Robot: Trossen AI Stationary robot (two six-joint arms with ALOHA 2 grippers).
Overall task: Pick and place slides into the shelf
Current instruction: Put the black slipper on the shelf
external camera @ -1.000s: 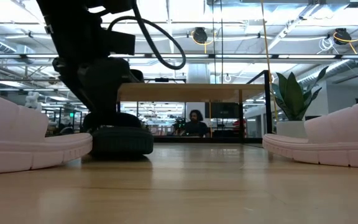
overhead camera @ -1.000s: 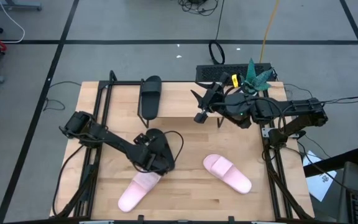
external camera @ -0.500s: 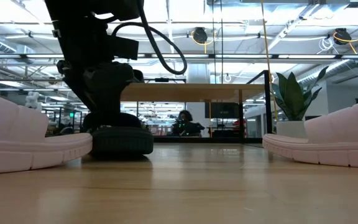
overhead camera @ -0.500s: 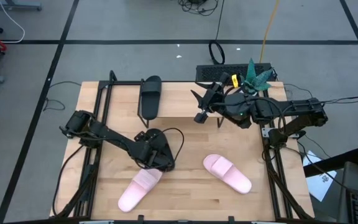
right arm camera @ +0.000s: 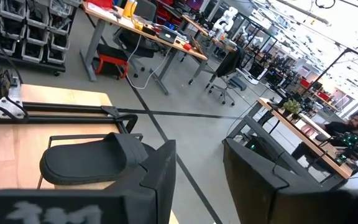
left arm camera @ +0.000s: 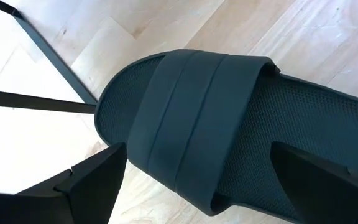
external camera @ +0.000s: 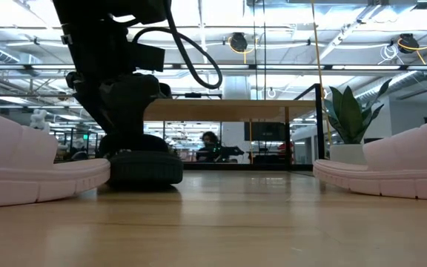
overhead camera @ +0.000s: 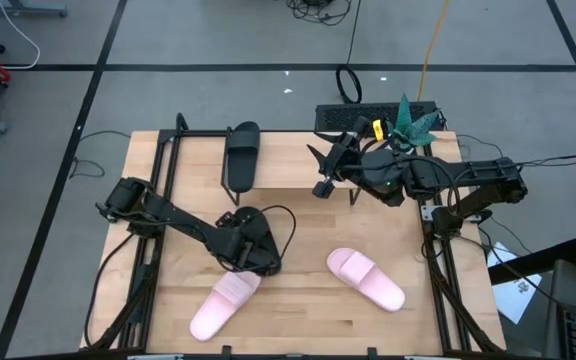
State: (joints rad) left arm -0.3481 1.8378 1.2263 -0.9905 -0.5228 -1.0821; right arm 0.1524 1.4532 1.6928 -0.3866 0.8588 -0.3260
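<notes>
We saw the left hand (overhead camera: pixel 248 247) spread wide over a black slide (left arm camera: pixel 216 130) on the worktop (overhead camera: pixel 308 295) just before the shelf (overhead camera: pixel 288 170), risking a strap-only pinch that slips.

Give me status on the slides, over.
Left gripper open, astride a black slide on the table. Right gripper idle over the shelf. One black slide shelved, two pink waiting. Nothing blocking.
</notes>
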